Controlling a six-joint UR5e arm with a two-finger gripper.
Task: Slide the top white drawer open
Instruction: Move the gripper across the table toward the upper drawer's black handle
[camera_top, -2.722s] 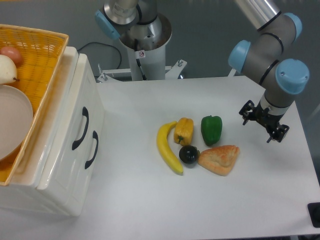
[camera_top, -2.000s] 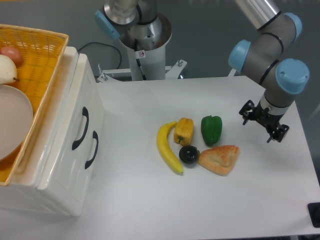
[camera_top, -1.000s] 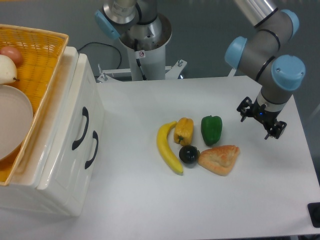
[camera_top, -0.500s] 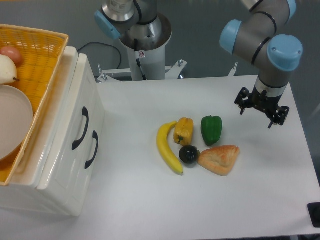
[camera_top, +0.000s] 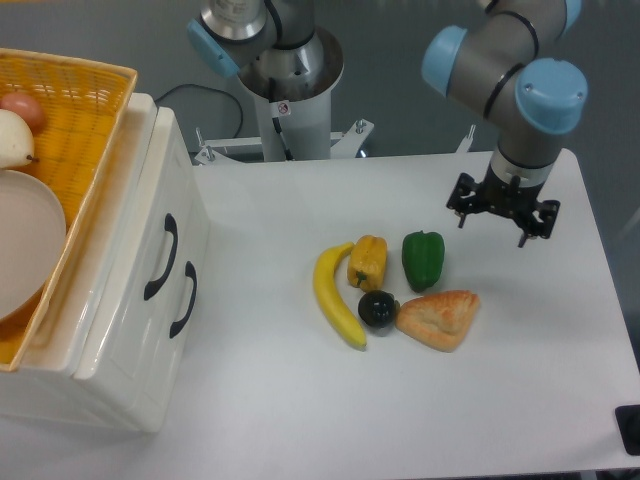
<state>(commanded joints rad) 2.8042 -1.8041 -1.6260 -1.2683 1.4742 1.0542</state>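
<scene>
Glossy white plastic: the top white drawer (camera_top: 150, 225), upper of two fronts on the cabinet at the left of the frame, shut flush with the cabinet face. One curved black handle (camera_top: 163, 258) runs lengthwise down the panel, its long axis roughly top-to-bottom in the picture; the lower drawer (camera_top: 175, 330) carries a matching handle just beside it, toward the frame's bottom edge. An orange wicker basket (camera_top: 70, 120) sits on the cabinet top, holding a white plate and some produce.

End effector (camera_top: 503, 209): upper right of the frame, above the desk (camera_top: 300, 420), fingers apart and holding nothing, pointing downward. The drawer lies well apart from it, far across the desk toward the left of the frame and a little lower.

Between the two, mid-frame: banana (camera_top: 336, 297), yellow pepper (camera_top: 367, 262), green pepper (camera_top: 422, 259), a dark round fruit (camera_top: 378, 309), a bread piece (camera_top: 438, 318). Judgement: the reach toward the handle likely passes over or behind this cluster; the upper handle must be told from the lower.
</scene>
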